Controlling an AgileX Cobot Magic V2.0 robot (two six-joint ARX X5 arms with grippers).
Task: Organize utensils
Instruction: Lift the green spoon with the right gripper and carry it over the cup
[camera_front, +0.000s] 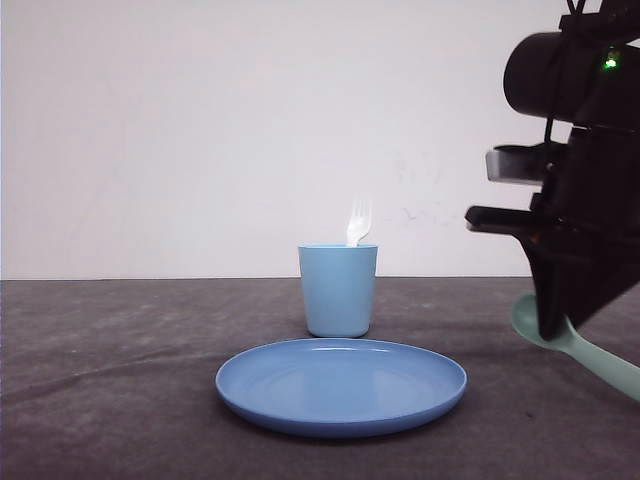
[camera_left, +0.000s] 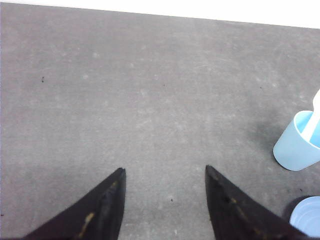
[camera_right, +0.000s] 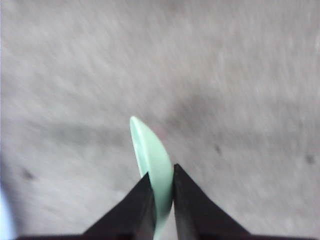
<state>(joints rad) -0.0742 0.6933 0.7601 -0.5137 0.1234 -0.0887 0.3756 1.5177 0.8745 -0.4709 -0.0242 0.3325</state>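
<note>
now the spoon (camera_right: 152, 165) sits pinched between the right jaws, bowl protruding.

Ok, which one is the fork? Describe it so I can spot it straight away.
Find the round blue plate at the middle of the dark table. Right behind it stands a light blue cup, and the fork stands upright inside, tines poking above the rim. It is white, unlike the mint-green spoon clamped in the right pincer.
</note>
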